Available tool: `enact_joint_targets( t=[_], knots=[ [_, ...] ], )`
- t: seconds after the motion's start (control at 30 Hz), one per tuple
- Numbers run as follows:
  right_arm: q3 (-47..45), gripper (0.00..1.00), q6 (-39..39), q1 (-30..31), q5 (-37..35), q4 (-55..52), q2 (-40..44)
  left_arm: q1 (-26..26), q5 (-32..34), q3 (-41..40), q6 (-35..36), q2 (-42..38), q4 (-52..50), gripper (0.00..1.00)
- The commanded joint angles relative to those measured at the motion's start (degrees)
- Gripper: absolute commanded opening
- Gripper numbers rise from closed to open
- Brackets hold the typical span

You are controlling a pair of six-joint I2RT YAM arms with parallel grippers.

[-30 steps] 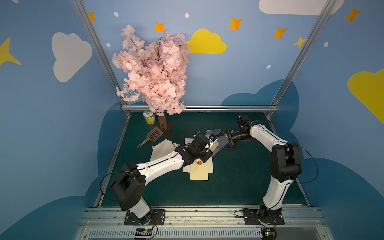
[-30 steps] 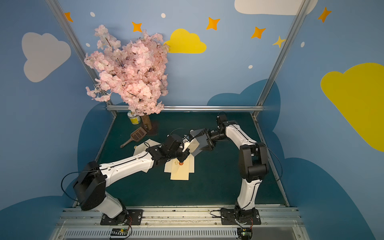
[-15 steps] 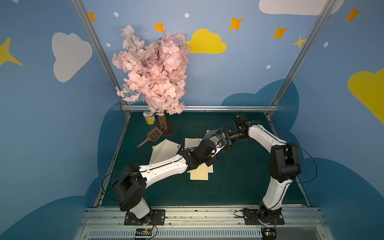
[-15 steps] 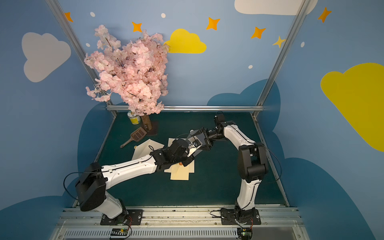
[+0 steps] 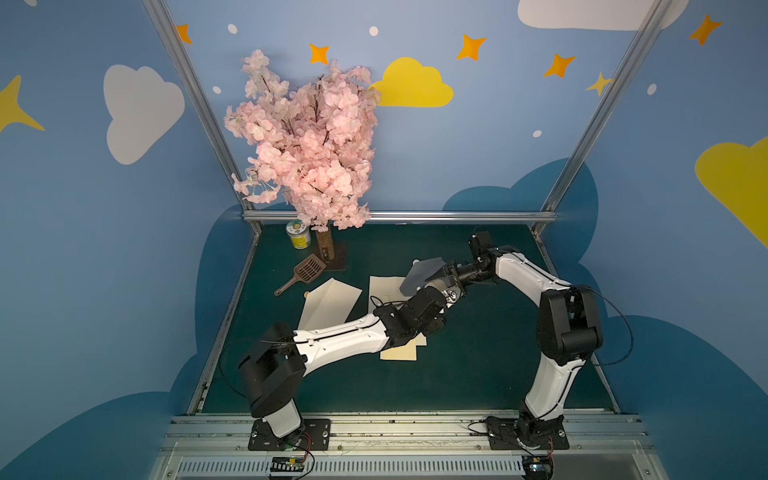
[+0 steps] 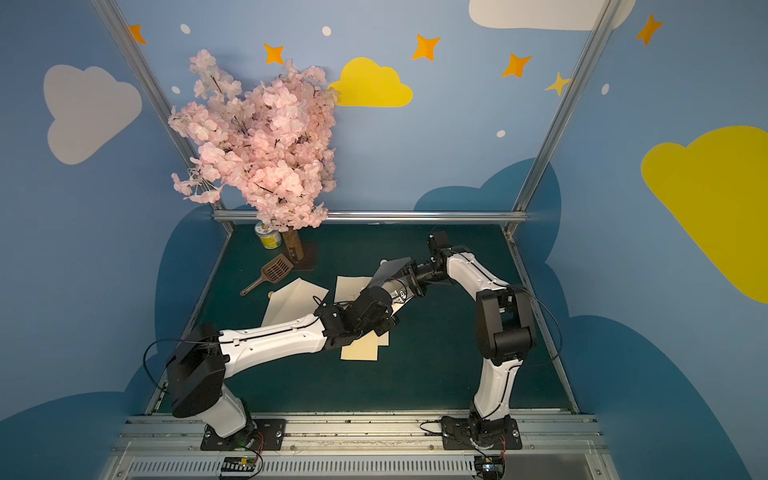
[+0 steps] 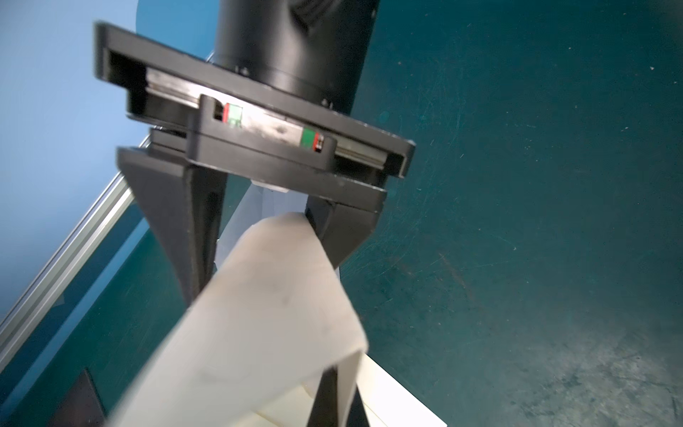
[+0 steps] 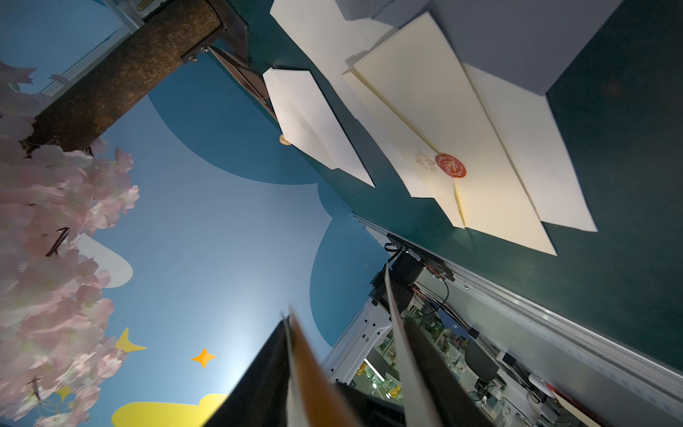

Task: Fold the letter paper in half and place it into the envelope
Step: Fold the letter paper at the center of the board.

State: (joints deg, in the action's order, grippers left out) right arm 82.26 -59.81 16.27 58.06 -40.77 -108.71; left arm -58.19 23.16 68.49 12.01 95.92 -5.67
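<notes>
**Letter sheet held aloft between both grippers; envelope flat on the mat below**

**Markings.** The envelope carries a red wax seal with a raised motif and a faint gold print just beside it. Neither can be read. A round badge on the left gripper shows in a top view but is too small to read. The right gripper shows green and red tabs on its slide rail and no lettering. The yellow can, well beyond both grippers at the mat's far edge, has a printed lid that cannot be made out.

**Tools.**
- **Left gripper:** clenched on the near edge of the letter paper. Both fingertips show under the sheet, one on each side of its edge.
- **Right gripper:** the jaws stand partly apart, astride the far, curled end of the same sheet. In the right wrist view a paper edge lies against each inner finger face, with a gap between the two layers. Whether the jaws press the sheet cannot be told.
- **Position:** the two grippers face each other, close together, both clear of the green mat.

**Task item.** The letter paper is off the table, bowed into a loose loop between the grippers and not creased flat. It looks grey with shadow in both top views. The envelope lies flat on the mat, below and behind the left gripper, partly hidden under that arm's wrist in both top views. Its flap is down with the tip at the seal, and it rests on a white sheet. A separate folded sheet lies on the mat beside the left forearm, apart from the envelope.
</notes>
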Motion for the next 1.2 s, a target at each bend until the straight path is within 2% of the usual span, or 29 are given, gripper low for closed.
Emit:
enact_joint_targets(
  t=[0.0, 0.13, 0.17, 0.2, 0.23, 0.27, 0.43, 0.63, 0.77, 0.93, 1.07, 1.17],
  knots=[
    [0.0, 0.28, 1.7, -0.8, -0.4, -1.2, 1.1, -0.1, 2.6, 1.3, -1.1, 0.1, 0.8, 0.09],
    [1.3, 0.07, 5.2, -1.8, -1.7, -4.4, 0.9, -0.1, 5.3, 2.3, -1.9, -0.8, -0.4, 0.31],
    [1.7, 0.03, 6.4, -2.2, -2.2, -5.5, 0.7, -0.1, 5.9, 2.4, -2.1, -1.1, -0.9, 0.43],
    [1.9, 0.00, 7.2, -2.6, -2.4, -5.9, 0.6, 0.1, 6.8, 2.4, -2.6, -1.4, -1.3, 0.62],
    [1.9, 0.00, 7.9, -2.9, -2.6, -6.2, 0.5, 0.2, 7.4, 2.4, -3.2, -1.8, -1.8, 0.78],
    [2.1, 0.00, 8.8, -3.3, -2.8, -6.8, 0.4, 0.5, 7.9, 2.1, -4.1, -2.4, -2.4, 0.98],
    [3.1, 0.00, 13.8, -4.8, -3.9, -9.9, -0.5, 4.5, 3.0, 1.7, -11.0, -5.8, -8.3, 1.00],
    [6.5, 0.00, 24.0, -5.5, -5.7, -15.7, -1.9, 11.9, -12.0, 0.4, -18.9, -9.8, -11.6, 1.00],
    [7.2, 0.00, 30.5, -5.5, -5.2, -15.9, -1.5, 16.3, -22.8, 0.8, -22.5, -10.2, -11.7, 1.00],
    [7.2, 0.00, 35.3, -5.2, -2.2, -13.0, 0.0, 19.0, -35.2, 2.3, -25.4, -8.0, -11.0, 1.00],
    [6.7, 0.00, 37.2, -4.9, 0.1, -10.3, 1.0, 21.0, -44.9, 1.7, -29.3, -6.6, -7.3, 0.94],
    [6.8, 0.00, 39.3, -3.9, 2.6, -9.2, 1.3, 22.2, -49.9, 1.6, -31.9, -5.4, -5.0, 0.94]
  ],
)
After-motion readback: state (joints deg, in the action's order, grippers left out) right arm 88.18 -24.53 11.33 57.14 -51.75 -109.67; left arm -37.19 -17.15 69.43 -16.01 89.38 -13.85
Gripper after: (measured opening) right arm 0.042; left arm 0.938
